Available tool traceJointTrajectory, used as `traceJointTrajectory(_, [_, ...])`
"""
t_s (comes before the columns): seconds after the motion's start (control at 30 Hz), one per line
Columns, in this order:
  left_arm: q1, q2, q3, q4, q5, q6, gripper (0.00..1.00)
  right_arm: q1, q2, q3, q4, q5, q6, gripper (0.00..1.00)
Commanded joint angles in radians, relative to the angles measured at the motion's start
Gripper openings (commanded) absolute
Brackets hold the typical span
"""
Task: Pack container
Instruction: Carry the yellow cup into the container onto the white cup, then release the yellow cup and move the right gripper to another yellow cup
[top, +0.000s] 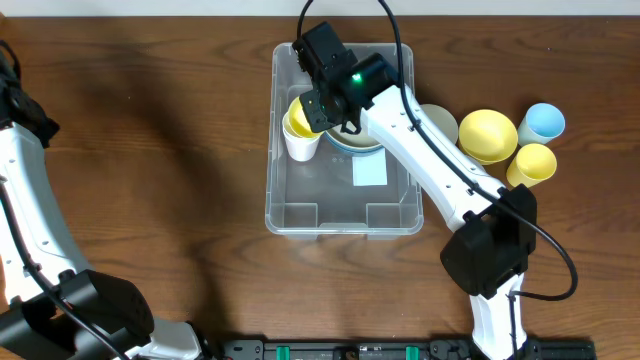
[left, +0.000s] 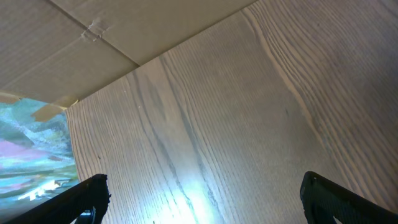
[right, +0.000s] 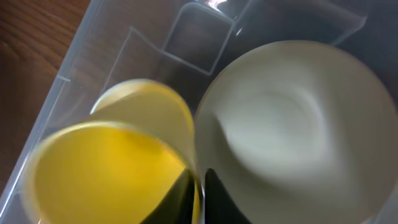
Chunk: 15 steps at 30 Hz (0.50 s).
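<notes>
The brown wooden surface (top: 170, 120) carries a large clear rectangular plastic container (top: 330, 195) at its middle, long side running away from me. It has rounded corners, moulded ridges at the near end and a white rectangular label (top: 370, 171) on its bottom. In its far half sit a pale round bowl (top: 352, 147) and, against the left wall, a yellow plastic cup (top: 297, 115) nested in a white cup (top: 301, 146).

From overhead, the right gripper (top: 322, 112) hides its own hold. Its wrist camera shows the fingers nearly closed, pinching the yellow plastic cup's wall beside the bowl.

Only the left wrist view shows the left gripper (left: 214, 202), which hangs spread wide over bare wood.
</notes>
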Motion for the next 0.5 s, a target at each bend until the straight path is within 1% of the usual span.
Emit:
traceJointTrajectory(0.0, [0.003,0.008,0.003,-0.002,-0.019,0.005,0.98,0.005,0.009,0.026,-0.002,0.014,-0.010,0.13])
traceJointTrajectory(0.1, [0.003,0.008,0.003,-0.002,-0.019,0.005,0.98,0.005,0.009,0.026,-0.002,-0.015,-0.010,0.12])
traceJointTrajectory(0.17, [0.003,0.008,0.003,-0.002,-0.019,0.005,0.98,0.005,0.009,0.026,-0.002,-0.027,-0.010,0.14])
traceJointTrajectory(0.23, [0.003,0.008,0.003,-0.002,-0.019,0.005,0.98,0.005,0.009,0.026,-0.002,-0.029,-0.011,0.24])
traceJointTrajectory(0.27, [0.003,0.008,0.003,-0.002,-0.019,0.005,0.98,0.005,0.009,0.026,-0.005,-0.028,-0.011,0.28])
traceJointTrajectory(0.4, [0.003,0.008,0.003,-0.002,-0.019,0.005,0.98,-0.006,0.008,0.027,-0.027,0.031,-0.017,0.33])
traceJointTrajectory(0.47, [0.003,0.008,0.003,-0.002,-0.019,0.005,0.98,-0.027,0.005,0.032,-0.060,0.070,-0.016,0.39])
